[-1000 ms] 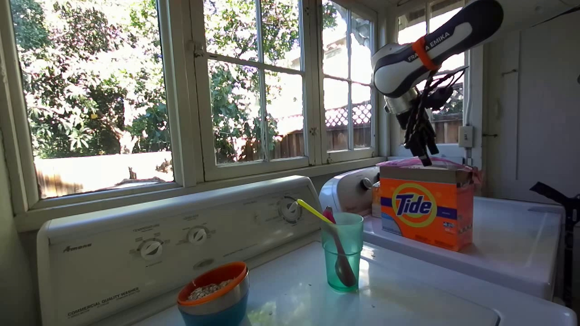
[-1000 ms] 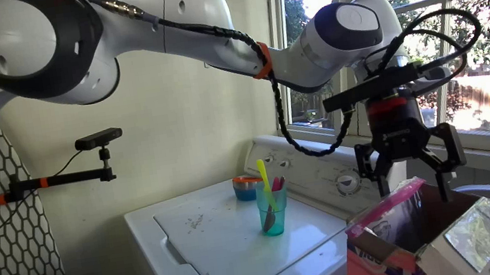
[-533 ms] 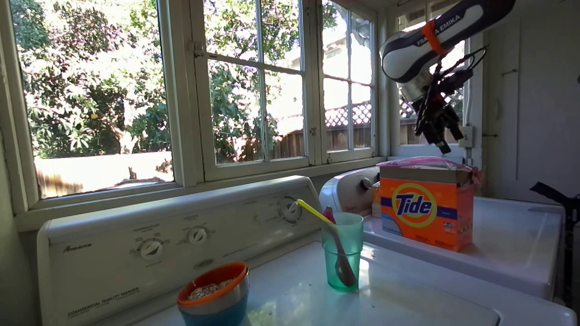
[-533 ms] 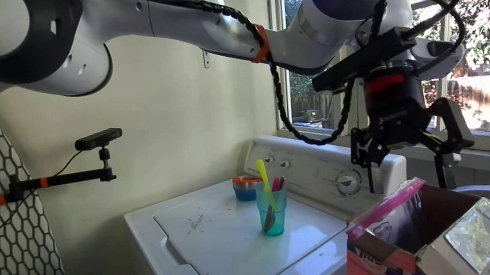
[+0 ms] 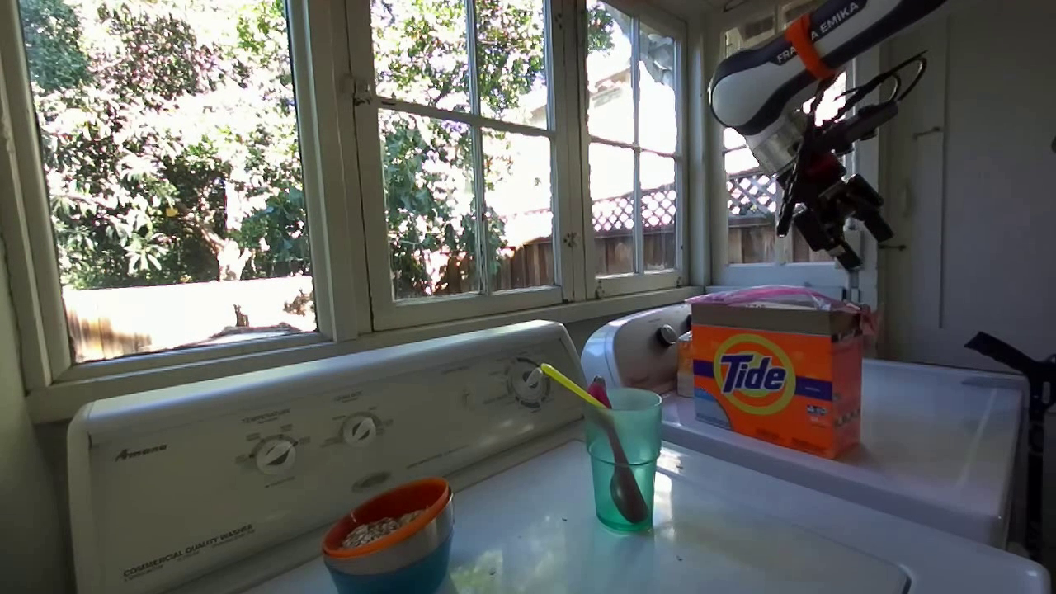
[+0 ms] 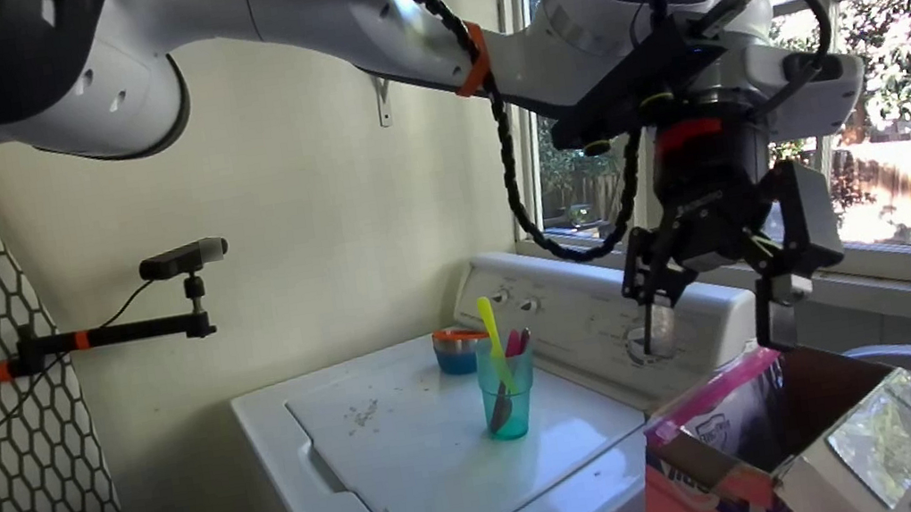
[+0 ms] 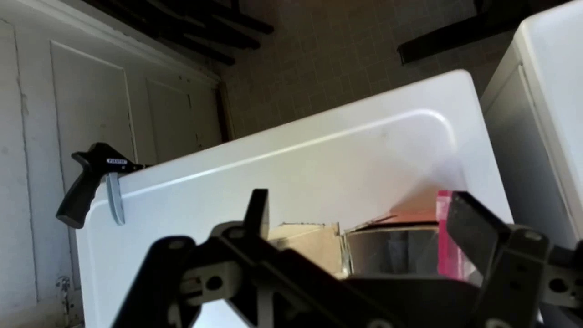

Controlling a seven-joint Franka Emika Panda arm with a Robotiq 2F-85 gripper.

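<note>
Tide box (image 5: pixel 775 379) unmoved, wide-apart jaws higher than a second ago.

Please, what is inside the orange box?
Part of a plastic bag with a pink edge shows in the orange box; the box hides its bottom, so I cannot tell what lies there.

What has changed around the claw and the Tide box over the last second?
The claw has risen away from the open Tide box, tilting and shifting left across the picture in an exterior view. Nothing was visibly taken hold of or let go: its jaws stand open with nothing between them. The Tide box, the teal tumbler and the orange-rimmed bowl stayed put.
</note>
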